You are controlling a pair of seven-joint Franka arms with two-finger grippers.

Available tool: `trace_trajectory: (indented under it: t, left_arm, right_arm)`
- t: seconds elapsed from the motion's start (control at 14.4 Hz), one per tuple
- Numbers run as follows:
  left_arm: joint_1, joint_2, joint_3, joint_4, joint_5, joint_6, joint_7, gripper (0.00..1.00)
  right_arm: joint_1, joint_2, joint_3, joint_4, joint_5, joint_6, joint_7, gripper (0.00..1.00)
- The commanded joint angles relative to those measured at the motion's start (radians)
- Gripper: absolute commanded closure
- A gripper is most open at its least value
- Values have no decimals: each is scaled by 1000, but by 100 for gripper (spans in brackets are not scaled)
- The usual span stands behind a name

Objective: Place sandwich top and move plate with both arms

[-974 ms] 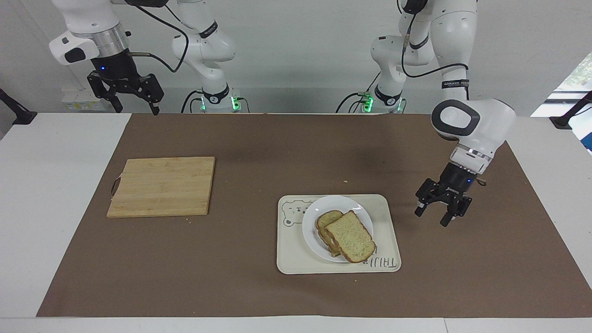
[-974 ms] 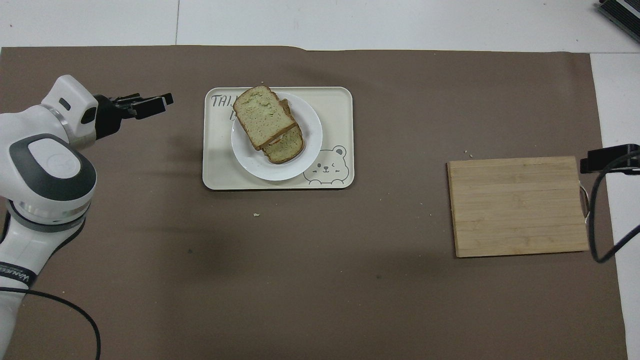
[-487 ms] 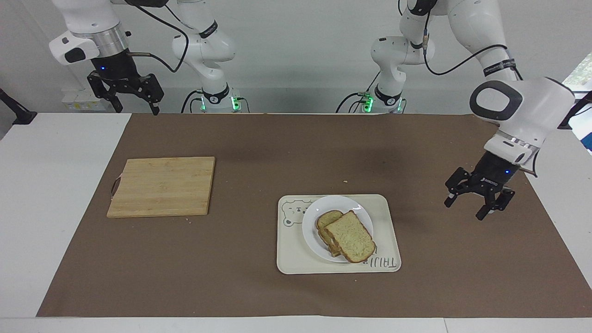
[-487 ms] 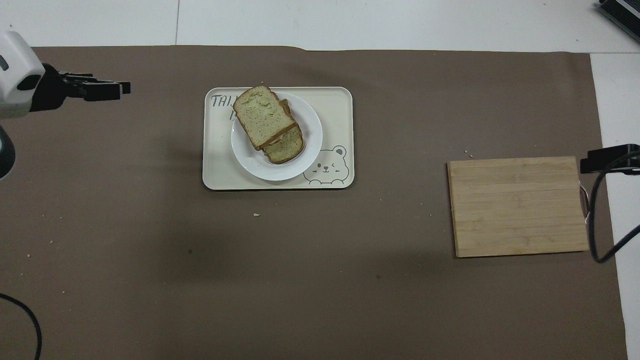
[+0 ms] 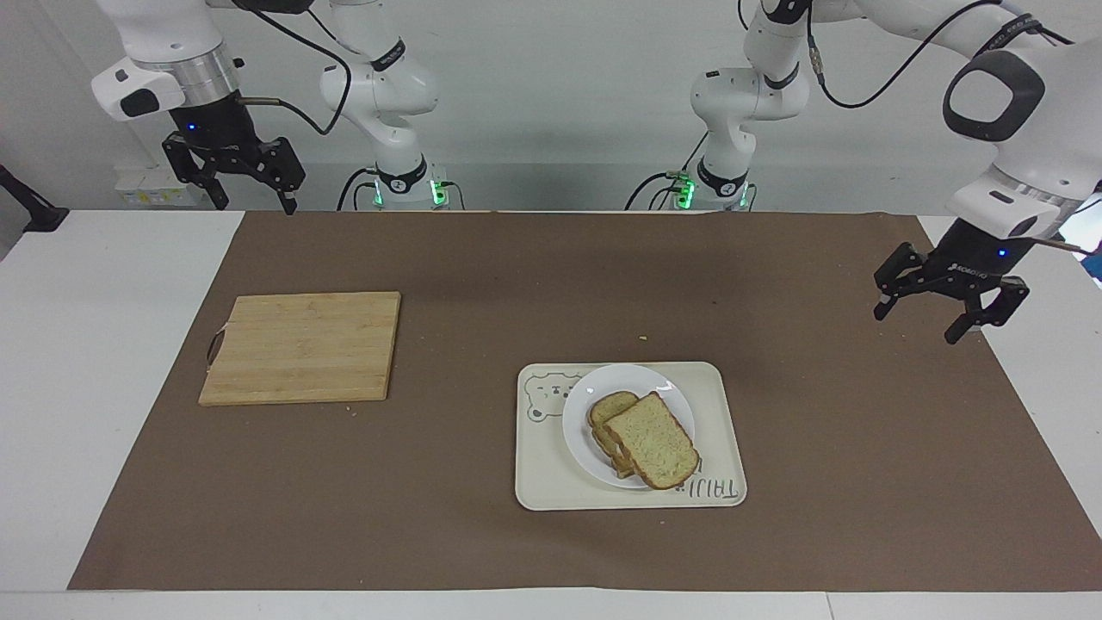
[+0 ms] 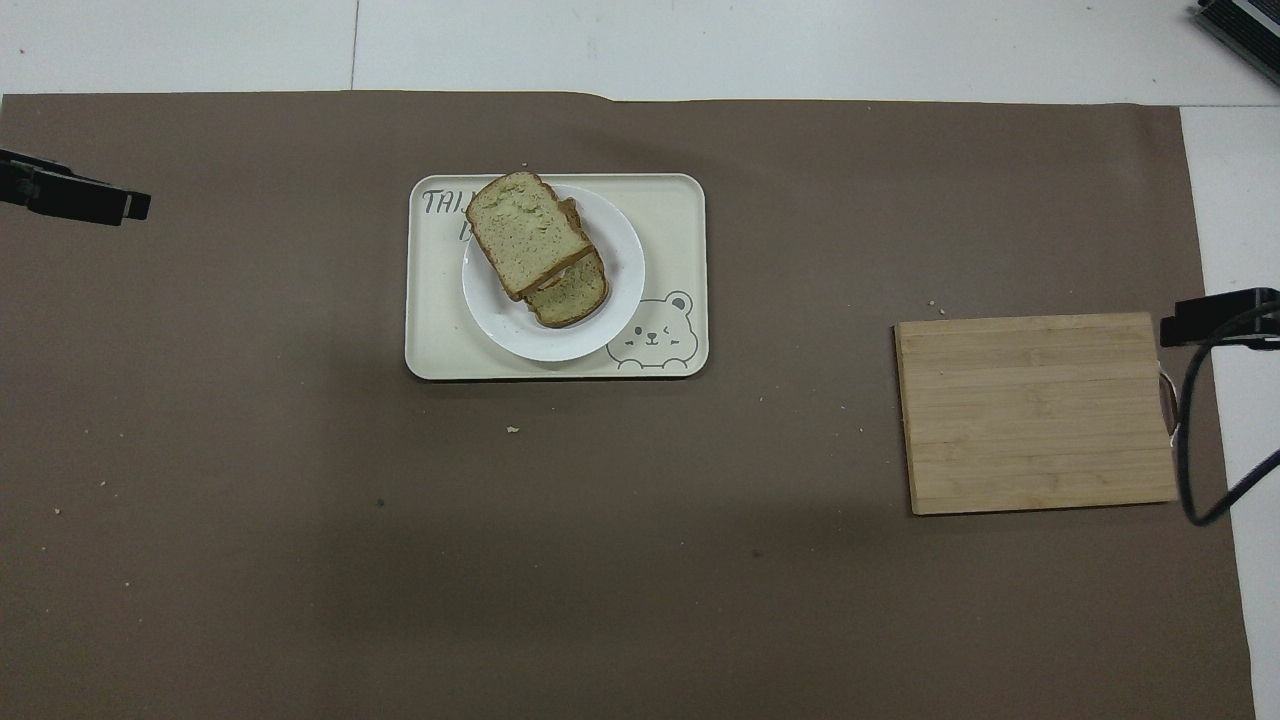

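Observation:
The sandwich top (image 5: 652, 439) (image 6: 525, 232), a pale speckled slice with a brown crust, lies askew on a lower slice. Both rest on the small white plate (image 5: 603, 381) (image 6: 560, 345), which sits on a cream tray. My left gripper (image 5: 917, 325) hangs open and empty over the brown mat's edge at the left arm's end of the table, well apart from the tray. Only its dark tip (image 6: 110, 203) shows in the overhead view. My right gripper (image 5: 256, 205) waits open and empty, raised above the table's corner at the right arm's end, its tip (image 6: 1205, 325) beside the board.
The cream tray (image 5: 719, 413) (image 6: 672, 230) with a bear drawing lies mid-table. A bamboo cutting board (image 5: 301, 347) (image 6: 1035, 410) lies toward the right arm's end. A brown mat (image 5: 516, 258) covers the table, dotted with crumbs. A black cable (image 6: 1195, 470) loops by the board.
My left gripper has pulled away from beside the tray, rising and swinging out toward the left arm's end of the table. The right arm, bread and plate have not moved.

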Motion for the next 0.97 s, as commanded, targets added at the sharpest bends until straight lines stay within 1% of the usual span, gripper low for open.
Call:
trace_trajectory:
  t: [0.0,0.14,0.35,0.49,0.56,0.63,0.9]
  left_arm:
    - [0,-84,1,3,74,-144,-23,0]
    - [-14,-137,-6,1,119,-247,-98,0]
    - [-14,-200,-19,-6,140,-342,-155,0]
    - [-17,-205,-18,-2,153,-436,-195,0]
    - [-19,-205,-22,0,180,-494,-236,0]
    - [-19,-203,-35,0,185,-517,-246,0]
    - [-19,-191,-38,6,192,-513,-250,0]
  right_arm:
    - [-4,-9,5,1,-12,-13,-20,0]
    - [-4,-9,5,1,-12,-15,-20,0]
    - [-4,-9,5,1,-12,-13,-20,0]
    - [-4,-9,5,1,-12,-15,-20,0]
    - [-4,-9,5,1,-12,-15,-20,0]
    - [-4,-9,5,1,-12,-15,-20,0]
    - [-4,-9,5,1,-12,-15,-20,0]
